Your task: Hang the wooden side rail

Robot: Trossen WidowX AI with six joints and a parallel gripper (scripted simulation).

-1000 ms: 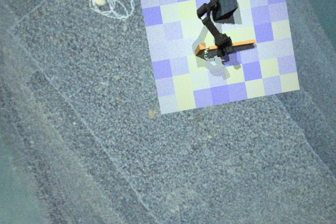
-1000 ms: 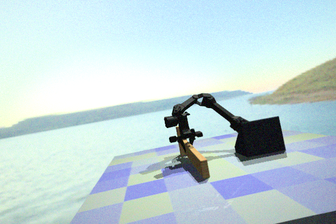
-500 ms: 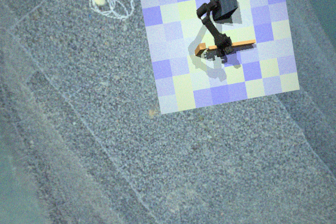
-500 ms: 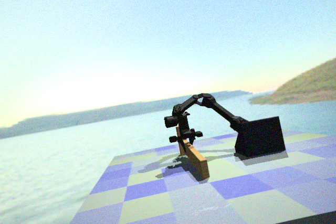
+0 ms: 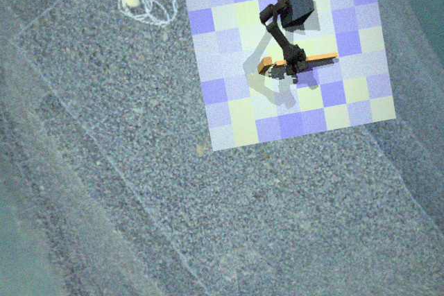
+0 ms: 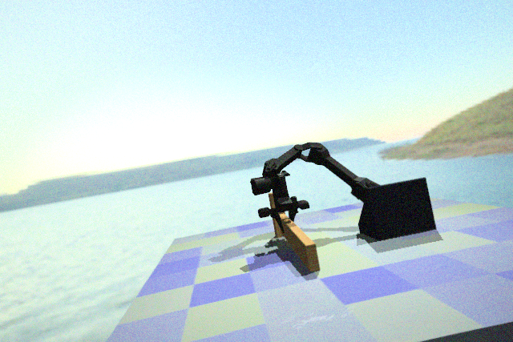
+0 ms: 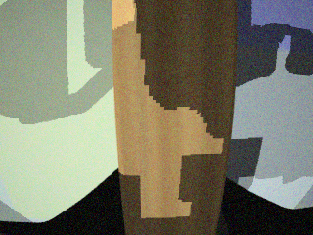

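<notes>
The wooden side rail (image 5: 320, 57) (image 6: 299, 240) (image 7: 161, 127) is a long orange-brown board standing on edge. My gripper (image 5: 296, 63) (image 6: 284, 215) (image 7: 171, 222) is shut on it, from above, between its two ends. The rail's far end is low at the table in the exterior view; whether it touches is unclear. The headboard post (image 5: 264, 64) (image 6: 271, 200) stands upright beyond the other end, in line with the rail. No clear gap shows between rail and post in the top view. The hooks, slot and pins cannot be made out.
The arm's dark base block (image 5: 299, 4) (image 6: 395, 210) stands on the checkered table (image 5: 229, 120) (image 6: 224, 313), to one side of the rail. The arm reaches from it over the rail. Shadows of the arm and rail fall beside the post.
</notes>
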